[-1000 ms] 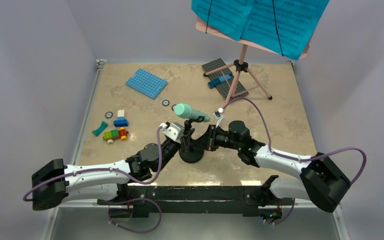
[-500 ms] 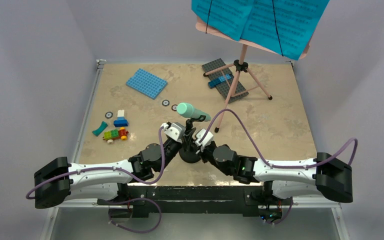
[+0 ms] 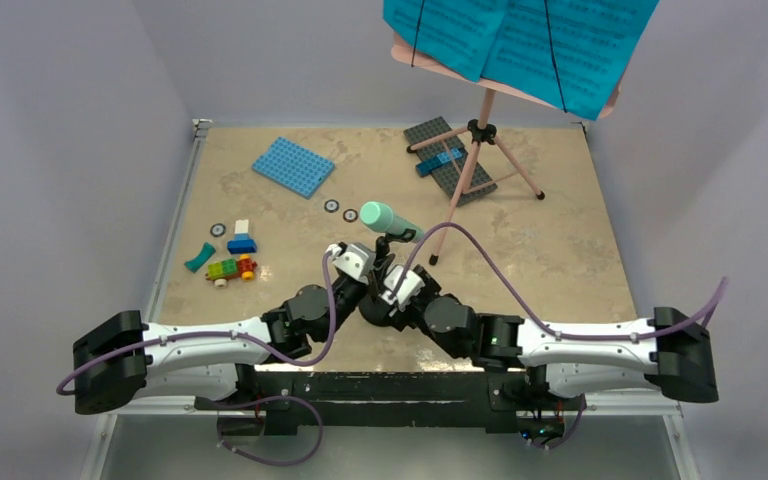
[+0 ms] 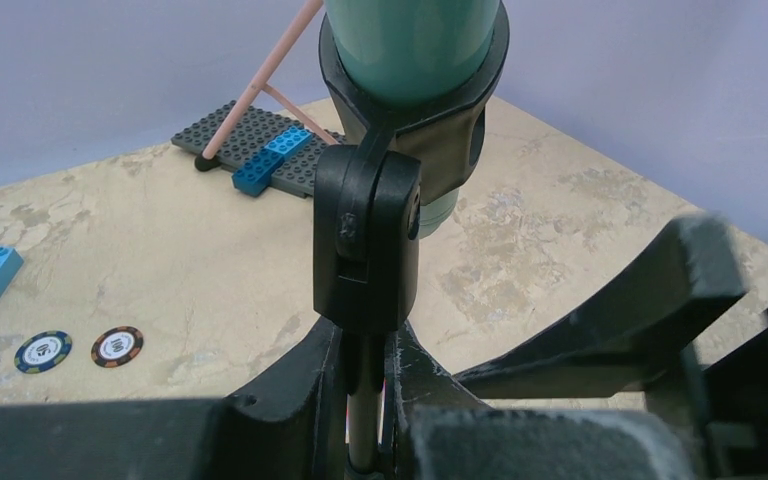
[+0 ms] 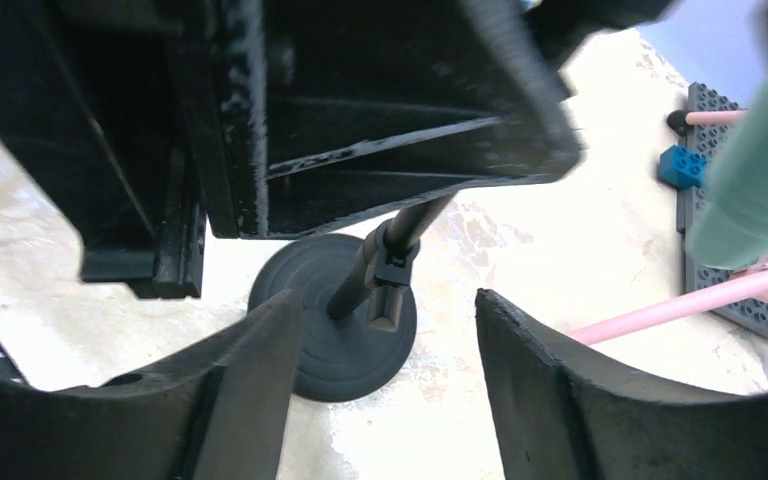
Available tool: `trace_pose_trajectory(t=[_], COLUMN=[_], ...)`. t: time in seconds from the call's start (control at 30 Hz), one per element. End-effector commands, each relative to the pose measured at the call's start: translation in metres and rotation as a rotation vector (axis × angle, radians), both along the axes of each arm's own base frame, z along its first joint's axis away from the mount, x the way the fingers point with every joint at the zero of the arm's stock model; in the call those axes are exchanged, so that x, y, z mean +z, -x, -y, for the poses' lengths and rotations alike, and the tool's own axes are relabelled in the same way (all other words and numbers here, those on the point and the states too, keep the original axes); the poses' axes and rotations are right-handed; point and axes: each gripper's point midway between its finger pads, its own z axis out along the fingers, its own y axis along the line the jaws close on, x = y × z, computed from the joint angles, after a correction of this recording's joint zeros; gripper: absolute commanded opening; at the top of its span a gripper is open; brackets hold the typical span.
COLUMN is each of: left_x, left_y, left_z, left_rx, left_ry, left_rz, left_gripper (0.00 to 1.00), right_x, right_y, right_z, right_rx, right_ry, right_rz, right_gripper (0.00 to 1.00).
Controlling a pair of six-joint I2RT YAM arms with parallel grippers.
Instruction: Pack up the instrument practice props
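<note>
The small black mic stand has its round base [image 5: 345, 320] on the table near the front middle [image 3: 374, 310]. Its clip [image 4: 368, 240] holds the mint-green microphone [image 3: 385, 219] [image 4: 410, 40]. My left gripper [image 4: 365, 350] [image 3: 368, 272] is shut on the stand's thin pole just under the clip. My right gripper [image 5: 388, 300] [image 3: 392, 290] is open, hovering well above the base from the right, its fingers apart from the pole. The pink tripod music stand [image 3: 475, 160] is at the back right and carries cyan sheet-music pages [image 3: 520, 40].
A blue baseplate [image 3: 293, 165] lies at the back left. A grey baseplate [image 3: 450, 160] with a blue brick lies under the tripod legs. Toy bricks [image 3: 230, 255] and small round chips [image 3: 331, 205] lie to the left. One pink tripod leg [image 5: 680, 305] reaches close to my right gripper.
My right arm has swung in from the right toward the near side of the stand and its jaws have opened. The microphone has shifted slightly right. The left gripper keeps its hold.
</note>
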Motion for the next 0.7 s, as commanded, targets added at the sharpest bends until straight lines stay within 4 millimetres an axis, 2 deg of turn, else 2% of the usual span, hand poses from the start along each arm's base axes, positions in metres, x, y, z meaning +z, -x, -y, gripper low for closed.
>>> trace_pose_trajectory(t=[0.0, 0.23, 0.47, 0.67], left_x=[-0.068, -0.068, -0.082, -0.091], left_y=[0.024, 0.031, 0.034, 0.037], left_z=[0.011, 0.018, 0.022, 0.022], left_rx=[-0.113, -0.177, -0.185, -0.184], left_ry=[-0.169, -0.211, -0.308, -0.293], left_rz=[-0.154, -0.125, -0.136, -0.158], left_gripper=[0.00, 0.00, 0.00, 0.00], right_x=[0.036, 0.067, 0.065, 0.061], right_y=[0.012, 0.024, 0.025, 0.025], right_z=[0.008, 0.043, 0.078, 0.086], right_rx=[0.000, -0.030, -0.106, -0.129], right_ry=[-0.136, -0.349, -0.377, -0.384], right_rz=[-0.076, -0.156, -0.183, -0.192], right_gripper=[0.68, 0.69, 0.69, 0.69])
